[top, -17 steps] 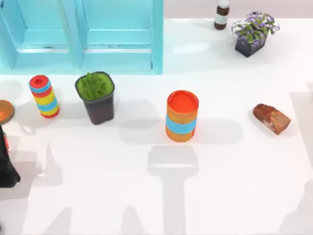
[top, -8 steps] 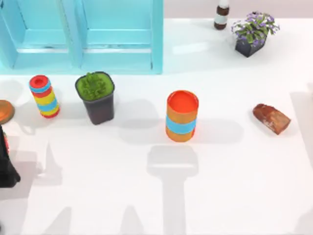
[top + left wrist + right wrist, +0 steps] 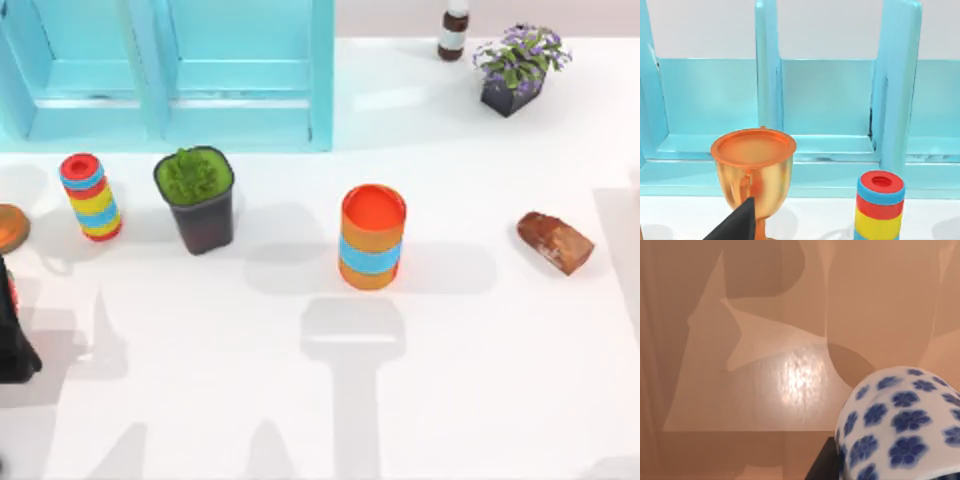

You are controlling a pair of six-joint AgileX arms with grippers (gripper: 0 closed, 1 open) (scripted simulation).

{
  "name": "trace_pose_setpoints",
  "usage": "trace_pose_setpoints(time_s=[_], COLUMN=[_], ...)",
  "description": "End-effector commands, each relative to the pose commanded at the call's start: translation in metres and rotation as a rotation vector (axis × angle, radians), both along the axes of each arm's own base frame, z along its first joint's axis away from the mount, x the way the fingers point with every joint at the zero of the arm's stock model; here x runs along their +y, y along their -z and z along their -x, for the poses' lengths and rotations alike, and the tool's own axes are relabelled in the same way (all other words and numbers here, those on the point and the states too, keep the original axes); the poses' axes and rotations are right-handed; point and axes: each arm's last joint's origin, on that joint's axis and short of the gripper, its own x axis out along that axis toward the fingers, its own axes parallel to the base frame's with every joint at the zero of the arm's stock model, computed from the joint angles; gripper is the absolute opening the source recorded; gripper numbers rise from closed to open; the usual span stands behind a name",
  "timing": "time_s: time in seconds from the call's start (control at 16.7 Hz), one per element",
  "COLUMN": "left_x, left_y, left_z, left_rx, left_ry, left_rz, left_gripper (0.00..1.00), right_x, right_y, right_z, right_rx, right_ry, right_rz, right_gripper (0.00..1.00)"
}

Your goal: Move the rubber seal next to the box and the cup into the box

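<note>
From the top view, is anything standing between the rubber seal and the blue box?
Yes, partly. The orange cylinder stands between the rubber seal and the box, though nearer the front; a path along the table's far side looks open.

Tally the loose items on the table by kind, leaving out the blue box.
Potted plants: 2
Striped cylinders: 2
Cups: 1, goblet
Bottles: 1
Rubber seal: 1
Total: 7
</note>
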Motion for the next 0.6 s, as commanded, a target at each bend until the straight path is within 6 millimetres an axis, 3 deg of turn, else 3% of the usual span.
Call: trace_pose_setpoints(time_s=[0.18, 0.6], left_x=[0.0000, 0.0000], left_y=[0.0000, 0.0000], left_z=[0.0000, 0.0000], left_rx=[0.000, 0.000], left_ry=[0.000, 0.000], left_rz=[0.000, 0.000], left_gripper=[1.00, 1.00], right_x=[0.0000, 0.0000], right_y=[0.0000, 0.0000], right_z=[0.0000, 0.0000], right_rx=[0.000, 0.000], right_ry=[0.000, 0.000], right_rz=[0.000, 0.000], right_gripper=[0.00, 0.53])
